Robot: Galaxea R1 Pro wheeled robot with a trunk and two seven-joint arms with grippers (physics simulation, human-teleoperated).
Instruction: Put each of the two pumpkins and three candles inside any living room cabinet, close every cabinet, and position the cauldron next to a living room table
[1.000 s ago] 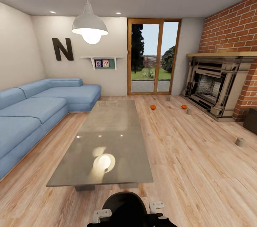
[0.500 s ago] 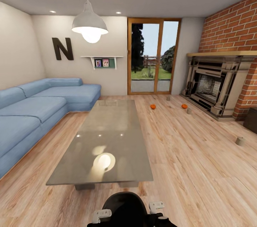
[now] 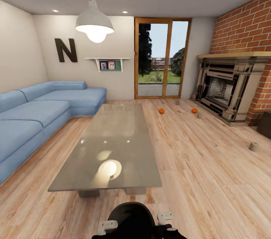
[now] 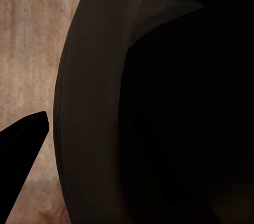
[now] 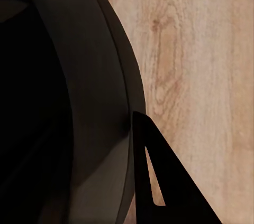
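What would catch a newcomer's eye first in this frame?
Probably the long glass coffee table running down the middle of the room, mirroring the white pendant lamp above it. Next, the two orange pumpkins on the wood floor near the brick fireplace at right, and the blue sofa along the left wall.

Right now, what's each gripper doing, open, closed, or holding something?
Left gripper: against the cauldron; grip cannot be told.
Right gripper: against the cauldron too; cannot be told.

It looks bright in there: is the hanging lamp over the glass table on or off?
On. The pendant lamp's bulb glows white, and its bright reflection shows on the glass table below.
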